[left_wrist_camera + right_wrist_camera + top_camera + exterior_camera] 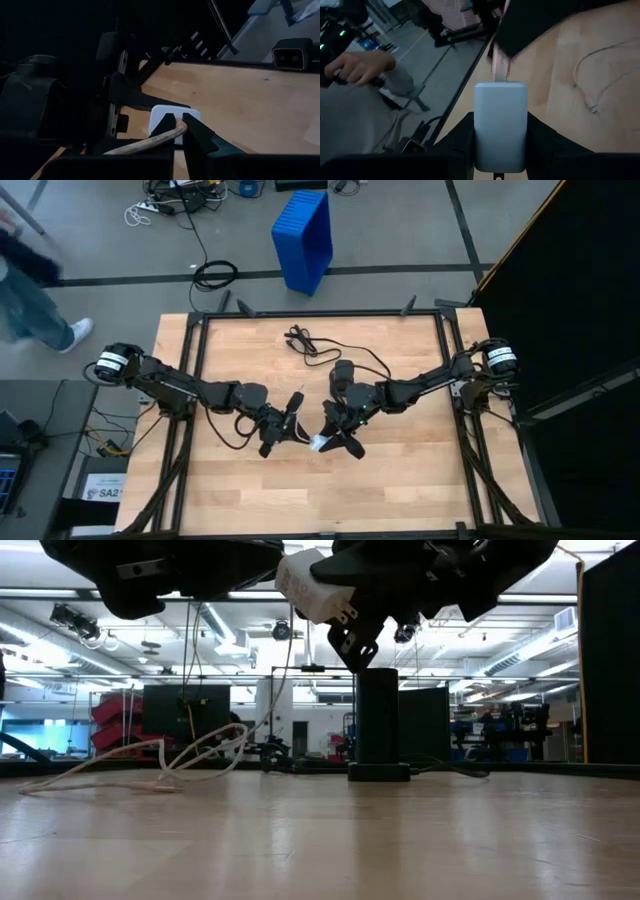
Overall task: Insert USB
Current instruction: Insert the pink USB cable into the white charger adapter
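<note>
Holding the white charger block (500,125) tight, the right gripper (335,437) hangs above the middle of the table (400,480). Just left of it, the left gripper (283,430) pinches the USB cable (150,143), plug end touching the block. The job looks nearly done, maybe needing one last push. Both wrist views show the plug (499,70) at the port. Farther back, loose black cable (310,345) lies.

Bare table (400,480) near side; loose cable (310,345) clutters far side.
</note>
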### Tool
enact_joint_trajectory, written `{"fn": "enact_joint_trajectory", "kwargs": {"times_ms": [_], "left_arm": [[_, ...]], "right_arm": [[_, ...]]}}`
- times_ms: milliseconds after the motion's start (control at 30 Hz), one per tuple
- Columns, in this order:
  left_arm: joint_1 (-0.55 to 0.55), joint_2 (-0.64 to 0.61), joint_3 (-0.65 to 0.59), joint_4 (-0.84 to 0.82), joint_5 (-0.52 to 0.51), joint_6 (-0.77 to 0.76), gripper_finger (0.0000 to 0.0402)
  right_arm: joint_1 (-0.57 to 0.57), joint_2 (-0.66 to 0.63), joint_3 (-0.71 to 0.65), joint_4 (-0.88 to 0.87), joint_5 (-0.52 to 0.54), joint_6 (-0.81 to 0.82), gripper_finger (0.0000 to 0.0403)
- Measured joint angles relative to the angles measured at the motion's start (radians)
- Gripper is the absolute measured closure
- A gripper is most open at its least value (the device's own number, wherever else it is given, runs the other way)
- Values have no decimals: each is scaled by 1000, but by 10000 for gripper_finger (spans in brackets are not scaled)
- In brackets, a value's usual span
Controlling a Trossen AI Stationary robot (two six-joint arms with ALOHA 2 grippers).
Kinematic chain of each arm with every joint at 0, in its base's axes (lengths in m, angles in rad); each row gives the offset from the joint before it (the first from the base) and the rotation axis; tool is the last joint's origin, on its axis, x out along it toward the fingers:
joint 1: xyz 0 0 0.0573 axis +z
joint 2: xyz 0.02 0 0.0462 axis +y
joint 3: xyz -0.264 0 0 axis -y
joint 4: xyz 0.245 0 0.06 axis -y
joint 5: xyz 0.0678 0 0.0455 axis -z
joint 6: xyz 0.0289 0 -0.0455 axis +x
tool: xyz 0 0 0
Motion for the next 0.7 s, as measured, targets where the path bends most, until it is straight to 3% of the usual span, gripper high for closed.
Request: {"fn": "enact_joint_trajectory", "kwargs": {"times_ms": [400, 700], "left_arm": [[0, 0, 0, -1, -3, -23, 402], [0, -1, 0, -14, -5, -27, 402]], "right_arm": [[-8, 1, 0, 31, 13, 36, 317], [-8, 2, 15, 29, 78, 45, 317]]}}
